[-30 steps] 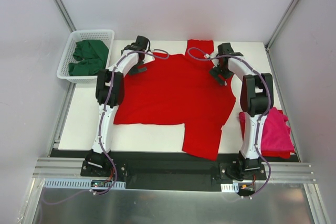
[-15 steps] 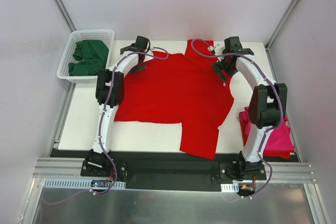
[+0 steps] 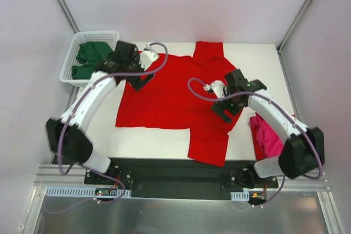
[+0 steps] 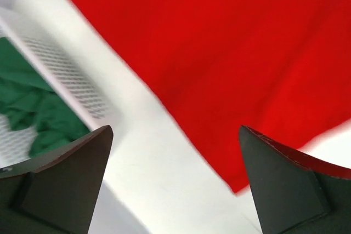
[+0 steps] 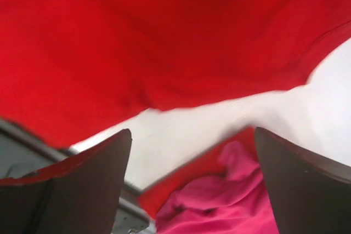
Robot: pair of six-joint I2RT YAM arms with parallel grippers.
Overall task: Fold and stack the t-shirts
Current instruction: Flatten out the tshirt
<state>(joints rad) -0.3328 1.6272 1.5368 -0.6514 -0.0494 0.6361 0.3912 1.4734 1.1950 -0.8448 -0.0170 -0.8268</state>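
Red t-shirt (image 3: 175,94) lies spread on the white table (image 3: 137,142); my left pincer (image 3: 141,78) and right pincer (image 3: 222,111) both gape apart.

Pale walls (image 3: 181,4) enclose a white table (image 3: 93,121) on aluminium framing (image 3: 175,204).

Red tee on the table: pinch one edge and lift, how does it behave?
The red t-shirt lies flat and thin with soft creases, so it will probably hang limp rather than hold shape. It covers much of the table, so a one-edge lift would likely drag the rest; pushing may bunch it.
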